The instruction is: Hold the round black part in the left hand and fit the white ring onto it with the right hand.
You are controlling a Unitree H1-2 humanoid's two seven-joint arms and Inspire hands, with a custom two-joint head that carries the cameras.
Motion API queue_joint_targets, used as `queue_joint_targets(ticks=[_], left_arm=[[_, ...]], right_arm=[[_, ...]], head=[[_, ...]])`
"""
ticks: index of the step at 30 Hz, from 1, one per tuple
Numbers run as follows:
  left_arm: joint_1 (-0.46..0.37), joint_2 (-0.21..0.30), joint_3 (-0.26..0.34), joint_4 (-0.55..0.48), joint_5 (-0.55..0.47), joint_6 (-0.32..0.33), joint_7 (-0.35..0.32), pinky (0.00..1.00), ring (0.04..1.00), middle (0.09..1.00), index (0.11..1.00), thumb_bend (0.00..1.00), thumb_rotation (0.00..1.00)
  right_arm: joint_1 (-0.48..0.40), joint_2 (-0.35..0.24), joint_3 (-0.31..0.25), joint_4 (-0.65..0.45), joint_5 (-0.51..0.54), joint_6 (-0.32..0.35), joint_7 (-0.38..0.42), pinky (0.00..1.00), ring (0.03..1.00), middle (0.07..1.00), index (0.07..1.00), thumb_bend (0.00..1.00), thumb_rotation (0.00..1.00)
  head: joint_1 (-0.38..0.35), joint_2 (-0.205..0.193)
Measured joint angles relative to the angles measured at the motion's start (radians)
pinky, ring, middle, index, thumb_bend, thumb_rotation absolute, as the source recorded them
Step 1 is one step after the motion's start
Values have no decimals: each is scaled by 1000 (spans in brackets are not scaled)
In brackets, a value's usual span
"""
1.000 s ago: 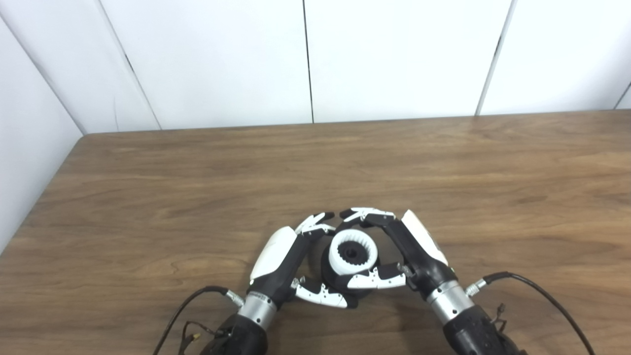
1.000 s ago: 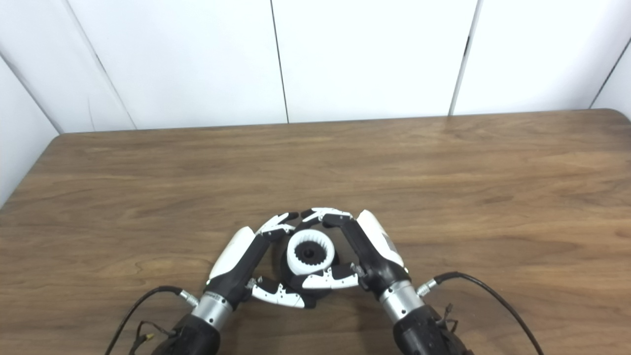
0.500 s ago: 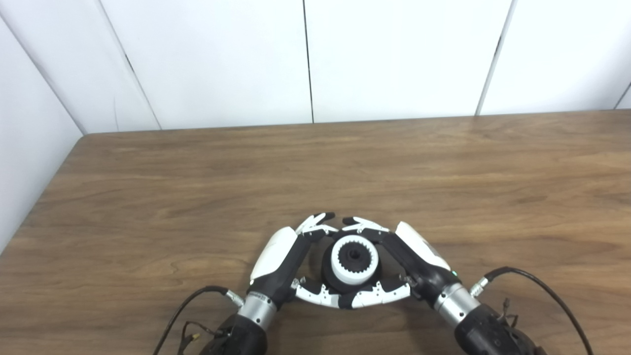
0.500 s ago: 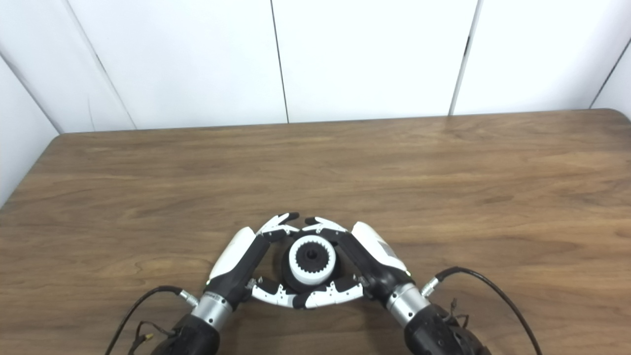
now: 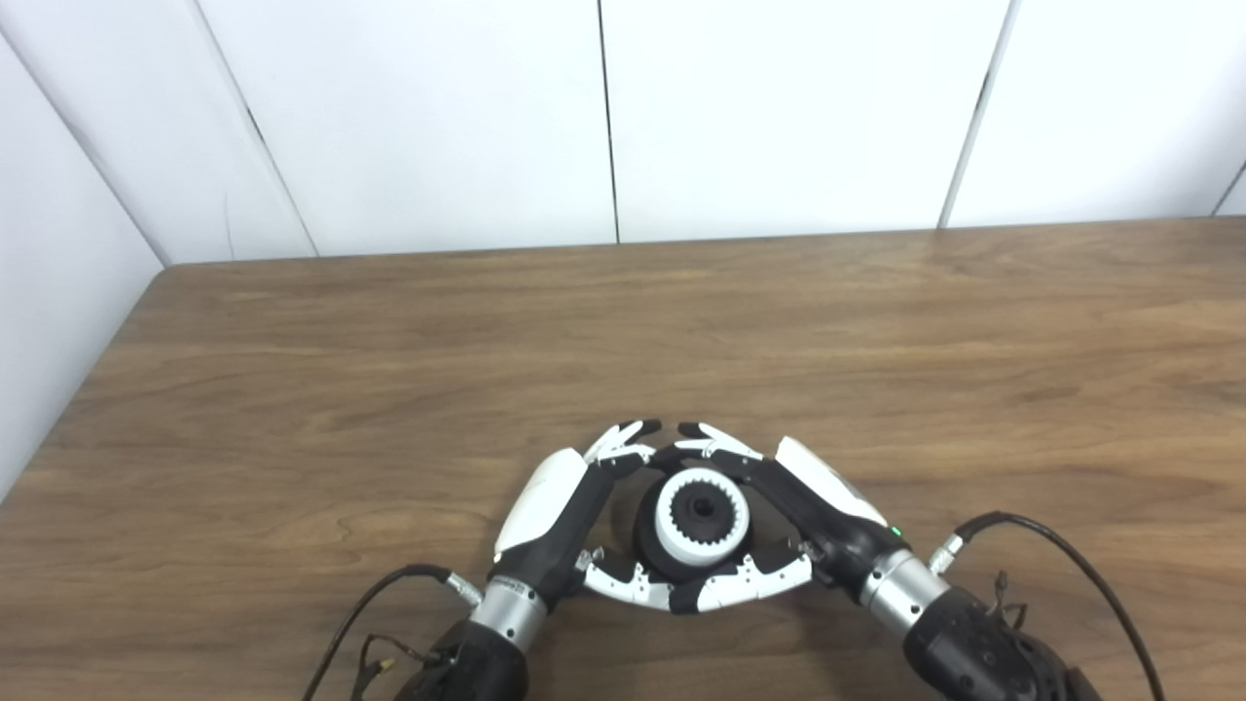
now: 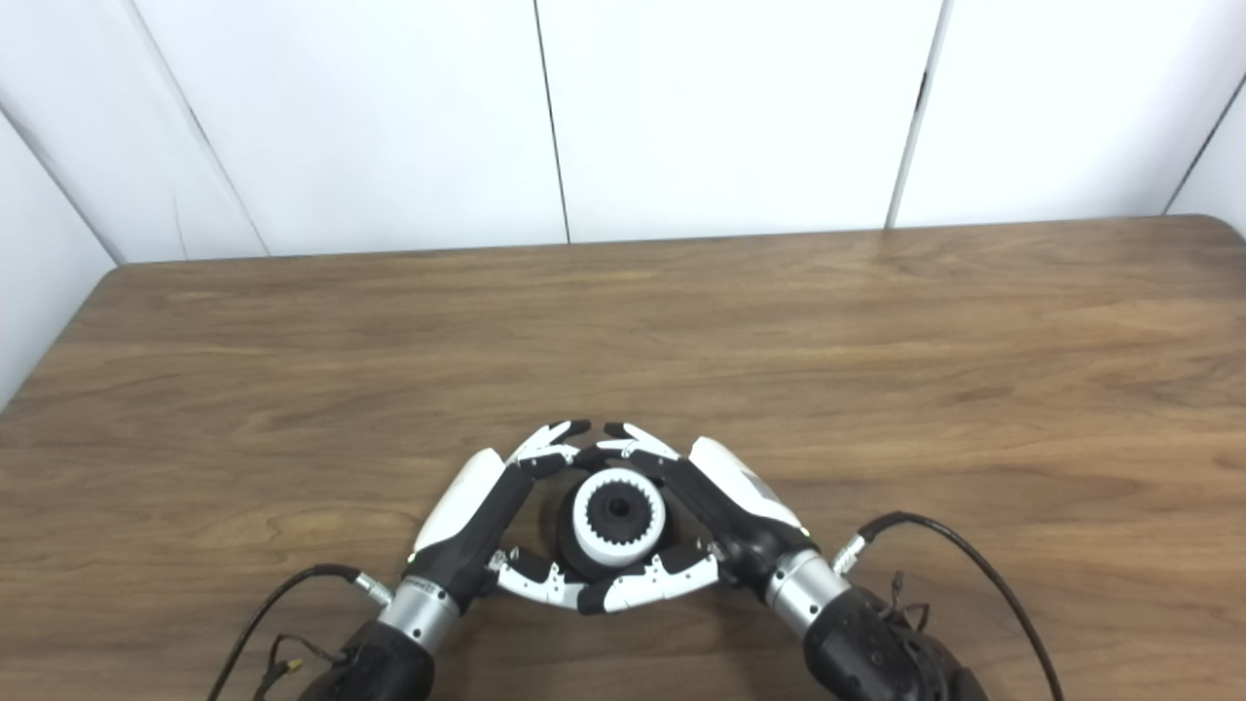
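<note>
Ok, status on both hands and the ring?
Left hand cupping round black part. Right hand curled around it. White ring on top. Nothing blocking.

The scene is viewed from two head cameras set side by side, both angled down and forward across the wooden table toward the white panelled wall at the far side. Table, wall and both arms at the near edge are shared by both views. The table's far right corner is seen only from the right eye.
</note>
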Motion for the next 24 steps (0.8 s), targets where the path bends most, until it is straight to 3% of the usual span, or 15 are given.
queue_joint_targets(ticks=[8, 13, 16, 19, 24], left_arm=[[0, 1, 0, 0, 0, -1, 0, 898, 974, 940, 589, 927, 228], [0, 1, 0, -2, 3, 2, 0, 885, 969, 937, 585, 922, 202], [0, 1, -1, -2, 5, 2, 1, 900, 972, 939, 585, 914, 193], [0, 7, -5, -2, 7, 1, -1, 945, 981, 944, 588, 891, 192], [1, 16, -17, -2, 22, 1, -5, 997, 989, 944, 588, 890, 187]], right_arm=[[-10, -14, -14, -9, 7, 11, 10, 825, 957, 996, 999, 1000, 492], [-11, -16, -40, -11, 15, 26, 9, 840, 966, 999, 1000, 1000, 451], [-14, -19, -62, -18, 33, 33, 10, 830, 971, 1000, 1000, 1000, 440], [-32, -31, -91, -22, 59, 42, 12, 899, 998, 1000, 1000, 996, 406], [-56, -54, -130, -24, 89, 56, 12, 907, 995, 1000, 999, 1000, 437]], head=[[-8, -12], [-11, -18], [-11, -18], [-6, -15], [-2, -14]])
